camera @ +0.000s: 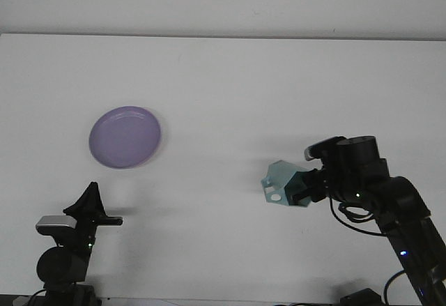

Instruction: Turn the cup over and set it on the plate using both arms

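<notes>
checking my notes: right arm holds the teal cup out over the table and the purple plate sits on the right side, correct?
Not quite: the front view shows the purple plate on the left side of the table. The rest stands: the right gripper holds the teal cup.

right tool (pixel 301 187) fingers hidden behind cup (pixel 281 183), right arm (pixel 411 229) cropped below
</notes>
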